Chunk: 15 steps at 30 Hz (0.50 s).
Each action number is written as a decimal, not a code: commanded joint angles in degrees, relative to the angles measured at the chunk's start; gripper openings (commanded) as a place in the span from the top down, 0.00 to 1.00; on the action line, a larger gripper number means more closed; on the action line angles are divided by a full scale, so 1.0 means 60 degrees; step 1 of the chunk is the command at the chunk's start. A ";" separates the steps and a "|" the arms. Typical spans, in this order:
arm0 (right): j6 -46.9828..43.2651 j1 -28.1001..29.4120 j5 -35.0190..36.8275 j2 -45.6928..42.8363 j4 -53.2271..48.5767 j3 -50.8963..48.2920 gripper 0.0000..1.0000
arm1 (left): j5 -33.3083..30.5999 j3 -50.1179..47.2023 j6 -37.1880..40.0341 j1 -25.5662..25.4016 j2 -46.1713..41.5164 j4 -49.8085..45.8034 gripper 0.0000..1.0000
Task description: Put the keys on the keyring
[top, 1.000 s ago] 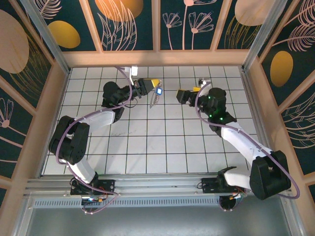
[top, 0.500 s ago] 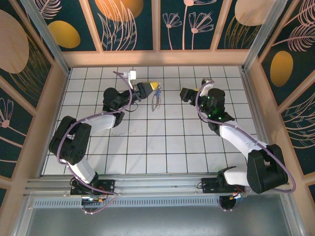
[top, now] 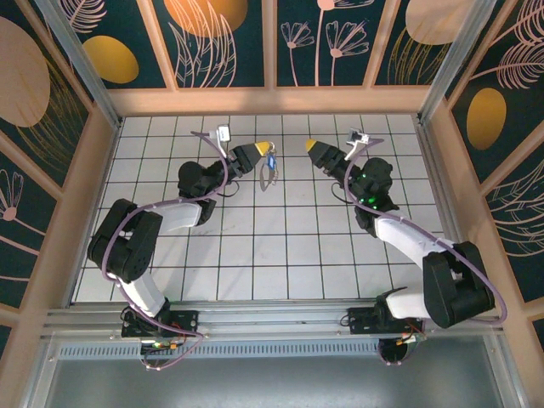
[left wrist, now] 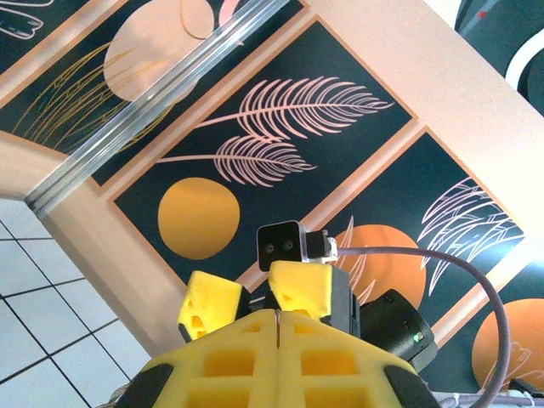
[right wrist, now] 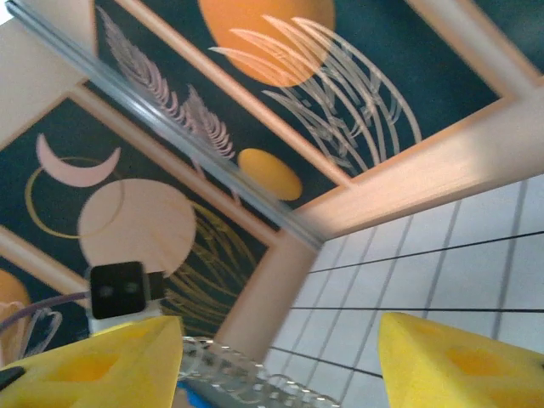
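Observation:
My left gripper (top: 266,147) is shut on the keyring (top: 268,176), and a thin metal edge is pinched between its pads (left wrist: 278,316). The silvery rings dangle below its tip. The key's blue head (top: 272,160) sits right at that tip. My right gripper (top: 313,146) points left at the left one, about a tile away. Its jaws are open, with nothing between them. In the right wrist view the silvery links (right wrist: 242,378) and a bit of blue (right wrist: 194,397) lie low between the fingers (right wrist: 93,361), ahead of them.
The arms meet over the far middle of the white tiled floor (top: 280,246). The wooden back wall (top: 272,100) stands close behind both grippers. Side walls and metal posts (top: 76,59) box in the floor.
My right gripper has swung left and turned its tips toward the left gripper, and its jaws have narrowed. The left gripper with the keyring has barely moved.

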 commanded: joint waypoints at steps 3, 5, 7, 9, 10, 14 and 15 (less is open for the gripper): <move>0.0645 0.0525 -0.0514 0.0657 0.1445 0.0836 0.50 | -0.0434 -0.0034 -0.0483 -0.0211 0.0158 0.1053 1.00; 0.0649 0.0661 -0.0554 0.0815 0.1634 0.0936 0.55 | -0.0468 -0.0024 -0.0495 -0.0262 0.0130 0.1045 1.00; 0.0645 0.0797 -0.0605 0.0965 0.1817 0.1012 0.58 | -0.0495 -0.0023 -0.0543 -0.0292 0.0130 0.1079 1.00; 0.0662 0.0911 -0.0662 0.1104 0.1889 0.1140 0.62 | -0.0503 0.0010 -0.0564 -0.0329 0.0130 0.1110 1.00; 0.0667 0.0971 -0.0704 0.1189 0.1928 0.1188 0.63 | -0.0511 0.0014 -0.0562 -0.0347 0.0130 0.1101 1.00; 0.0646 0.1167 -0.0794 0.1370 0.2006 0.1320 0.67 | -0.0533 0.0044 -0.0591 -0.0380 0.0130 0.1111 1.00; 0.0633 0.1208 -0.0796 0.1385 0.2045 0.1342 0.68 | -0.0539 0.0045 -0.0590 -0.0377 0.0130 0.1112 1.00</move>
